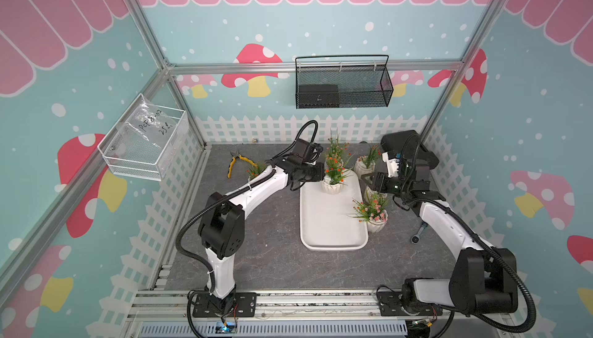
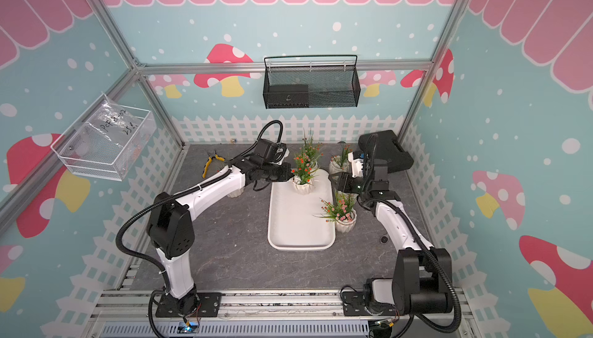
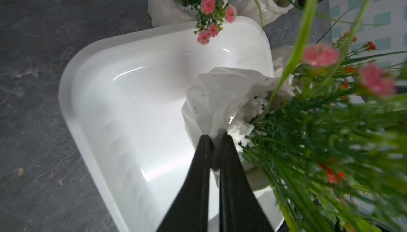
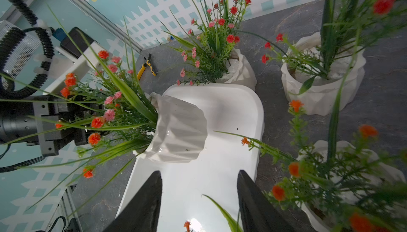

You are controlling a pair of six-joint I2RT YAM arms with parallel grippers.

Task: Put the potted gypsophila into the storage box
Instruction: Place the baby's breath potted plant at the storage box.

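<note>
My left gripper [image 3: 214, 136] is shut on the rim of one potted gypsophila [image 3: 218, 96], a white ribbed pot with orange and pink flowers. That pot [image 1: 332, 187] hangs tilted over the far end of the storage box [image 1: 330, 224], a shallow white tray; whether it touches the floor I cannot tell. My right gripper [image 4: 199, 174] is open with nothing between its fingers, over the tray's far right edge [image 1: 365, 181]. Other pots stand outside the tray: one at its right side [image 1: 377, 221], one behind it [image 1: 335, 160], one at the far right [image 1: 364, 166], one half hidden by my left arm [image 1: 256, 172].
Yellow pliers [image 1: 236, 163] lie at the back left of the grey table. A black hard case [image 1: 414, 147] stands in the back right corner. A small tool [image 1: 418, 233] lies by my right arm. A black wire basket [image 1: 343, 86] hangs on the back wall.
</note>
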